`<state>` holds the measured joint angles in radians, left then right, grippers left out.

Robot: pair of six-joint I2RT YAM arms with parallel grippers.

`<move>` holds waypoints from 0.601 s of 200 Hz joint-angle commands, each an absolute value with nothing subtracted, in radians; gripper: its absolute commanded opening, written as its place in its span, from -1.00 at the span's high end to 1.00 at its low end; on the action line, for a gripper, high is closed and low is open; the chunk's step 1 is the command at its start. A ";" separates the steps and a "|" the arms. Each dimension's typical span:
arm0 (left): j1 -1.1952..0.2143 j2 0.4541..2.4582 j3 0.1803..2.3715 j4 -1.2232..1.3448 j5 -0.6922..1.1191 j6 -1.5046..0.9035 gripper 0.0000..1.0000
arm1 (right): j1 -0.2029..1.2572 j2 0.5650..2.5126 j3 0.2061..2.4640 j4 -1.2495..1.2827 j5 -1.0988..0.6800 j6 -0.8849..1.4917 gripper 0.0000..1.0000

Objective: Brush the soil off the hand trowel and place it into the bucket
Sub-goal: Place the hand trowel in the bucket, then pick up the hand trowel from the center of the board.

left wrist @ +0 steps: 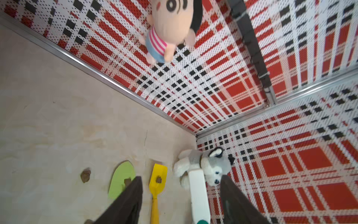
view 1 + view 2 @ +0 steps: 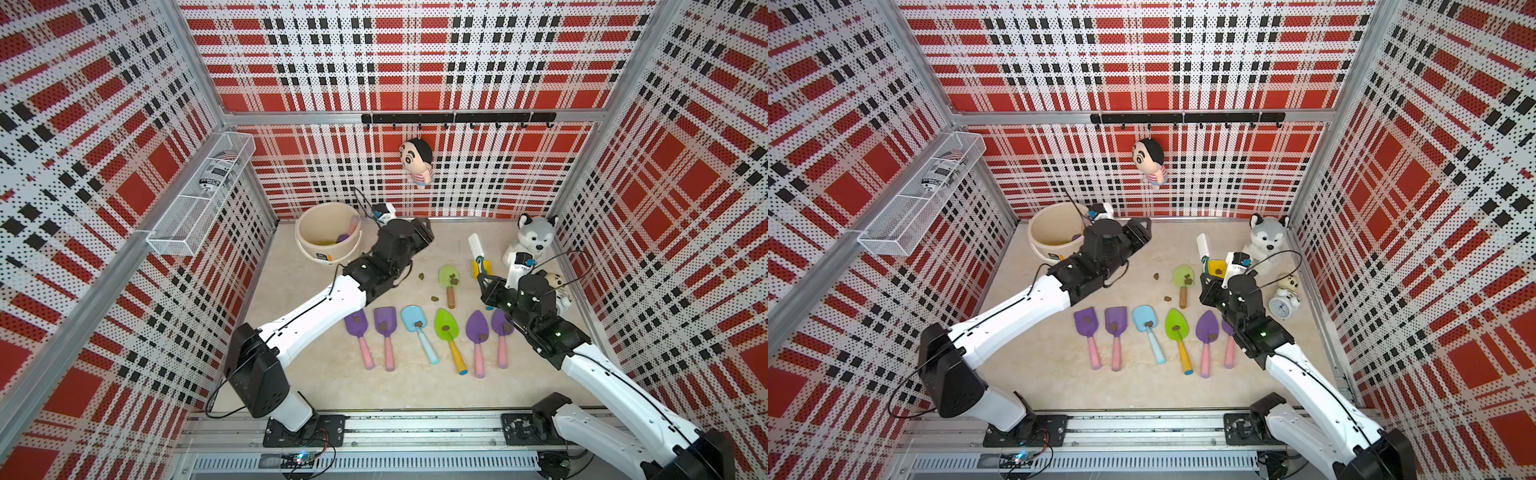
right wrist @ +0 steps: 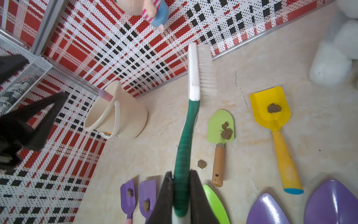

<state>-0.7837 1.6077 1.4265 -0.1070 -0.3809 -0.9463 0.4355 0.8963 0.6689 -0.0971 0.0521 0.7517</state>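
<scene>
The cream bucket (image 2: 332, 254) stands at the back left, with a purple pink-handled trowel (image 2: 348, 232) inside it. My left gripper (image 2: 428, 235) hovers just right of the bucket, open and empty (image 1: 180, 180). My right gripper (image 3: 181, 174) is shut on the green handle of a white-bristled brush (image 3: 193, 77), which it holds above the table near a yellow trowel (image 3: 271, 108) and a light green wooden-handled trowel (image 2: 449, 277). Both carry soil (image 3: 226, 132). Loose soil lumps (image 2: 421, 275) lie beside them. Several more soiled trowels (image 2: 413, 322) lie in a row nearer the front.
A husky plush (image 2: 534, 241) and an alarm clock (image 2: 1283, 303) sit in the back right corner. A doll (image 2: 417, 162) hangs from the black hook rail (image 2: 457, 117). A white wire basket (image 2: 203, 195) is mounted on the left wall.
</scene>
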 commanded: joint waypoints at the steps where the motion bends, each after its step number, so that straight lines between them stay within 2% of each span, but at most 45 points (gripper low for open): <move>1: -0.850 1.724 1.470 -0.182 -0.545 -0.869 -0.33 | 0.422 0.827 0.641 -0.129 0.069 0.801 1.00; 40: -0.948 1.937 1.585 -0.235 -0.559 -0.844 -0.33 | 0.421 0.727 0.606 -0.234 0.118 0.787 1.00; 78: -0.963 2.111 1.677 -0.275 -0.509 -0.854 -0.33 | 0.421 0.655 0.604 -0.320 0.145 0.766 1.00; 120: -0.972 2.217 1.726 -0.322 -0.495 -0.860 -0.33 | 0.420 0.625 0.600 -0.353 0.166 0.746 1.00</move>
